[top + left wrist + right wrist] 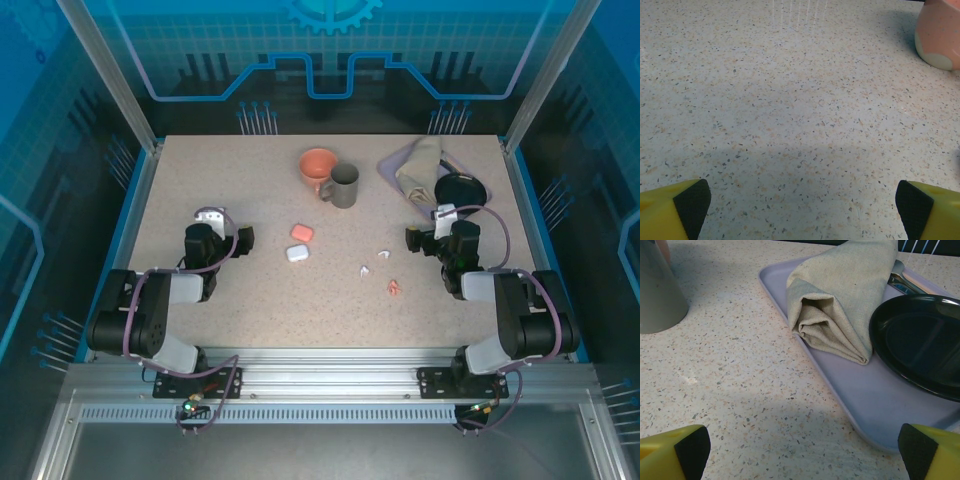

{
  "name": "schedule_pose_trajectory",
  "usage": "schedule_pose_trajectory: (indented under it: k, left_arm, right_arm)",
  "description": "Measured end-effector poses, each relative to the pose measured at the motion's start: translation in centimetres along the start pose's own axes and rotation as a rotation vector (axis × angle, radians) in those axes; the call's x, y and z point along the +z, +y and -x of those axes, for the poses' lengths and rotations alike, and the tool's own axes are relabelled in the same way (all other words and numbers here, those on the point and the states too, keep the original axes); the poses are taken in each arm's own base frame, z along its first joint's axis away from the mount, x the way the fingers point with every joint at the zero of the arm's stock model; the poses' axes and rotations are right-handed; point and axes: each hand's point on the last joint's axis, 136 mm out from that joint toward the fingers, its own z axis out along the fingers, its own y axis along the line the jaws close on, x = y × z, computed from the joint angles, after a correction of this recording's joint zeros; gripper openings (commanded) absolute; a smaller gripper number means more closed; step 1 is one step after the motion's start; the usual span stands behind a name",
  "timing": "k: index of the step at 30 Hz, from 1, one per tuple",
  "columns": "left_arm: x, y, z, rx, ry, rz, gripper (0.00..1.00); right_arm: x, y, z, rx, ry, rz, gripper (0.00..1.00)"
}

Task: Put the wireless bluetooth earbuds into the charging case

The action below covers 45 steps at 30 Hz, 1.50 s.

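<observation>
Two pebble-like charging cases lie mid-table, a salmon-pink case [301,233] and a white case [297,253] just in front of it. To their right lie the earbuds, two white ones [383,254] [365,270] and a salmon-pink pair [394,288]. My left gripper [226,228] [802,205] hovers low over bare table left of the cases, open, nothing between its yellow fingers [670,207]. My right gripper [430,225] [802,447] is right of the earbuds, open and empty, near the tray's edge.
An orange cup [317,166] [940,35] and a grey mug [343,185] [657,290] stand at the back centre. A lilac tray [392,166] [880,400] at the back right holds a folded beige napkin [420,168] [840,305], a black plate [460,188] [920,345] and cutlery [902,277].
</observation>
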Motion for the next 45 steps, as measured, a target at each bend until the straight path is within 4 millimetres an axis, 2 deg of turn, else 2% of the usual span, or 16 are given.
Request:
schedule_pose_trajectory:
  k: [7, 10, 16, 20, 23, 26, 29, 34, 38, 42, 45]
  left_arm:
    - [0.1, 0.0, 0.1, -0.001, 0.004, 0.001, 0.99]
    - [0.1, 0.1, 1.0, -0.003, 0.025, 0.017, 0.99]
    - [-2.7, -0.3, 7.6, -0.048, -0.060, 0.030, 0.99]
    - [-3.8, -0.9, 10.6, -0.138, 0.009, 0.028, 0.99]
    - [-4.6, -1.7, 11.7, -0.206, 0.071, 0.002, 0.99]
    - [-5.9, -2.3, 10.5, -0.279, 0.144, -0.019, 0.99]
    - [-7.7, -2.6, 9.4, -0.343, 0.196, -0.023, 0.99]
    - [-10.5, -3.0, 9.2, -0.415, 0.217, -0.026, 0.99]
    - [-12.6, -3.1, 8.4, -0.442, 0.221, -0.027, 0.99]
    - [-14.7, -2.8, 7.3, -0.443, 0.216, -0.017, 0.99]
    - [-15.9, -2.6, 7.2, -0.440, 0.199, -0.008, 0.99]
  right_arm:
    - [0.0, 0.0, 0.0, 0.000, 0.002, 0.000, 1.00]
    - [0.1, -0.1, 0.4, 0.002, 0.012, -0.005, 1.00]
    - [-2.1, -0.4, 4.9, 0.001, -0.058, -0.015, 1.00]
    - [-3.8, 0.4, 8.3, -0.003, -0.084, 0.007, 1.00]
    - [-4.9, 2.4, 10.7, -0.029, -0.092, 0.072, 1.00]
    - [-5.9, 5.2, 12.2, -0.080, -0.086, 0.163, 1.00]
    - [-6.6, 8.6, 12.5, -0.173, -0.055, 0.273, 1.00]
    - [-6.8, 14.3, 12.6, -0.366, 0.010, 0.473, 1.00]
    - [-6.1, 18.5, 11.7, -0.533, 0.049, 0.622, 0.98]
    - [-5.5, 22.5, 9.5, -0.692, 0.075, 0.778, 0.91]
    - [-4.9, 25.1, 8.2, -0.792, 0.093, 0.873, 0.85]
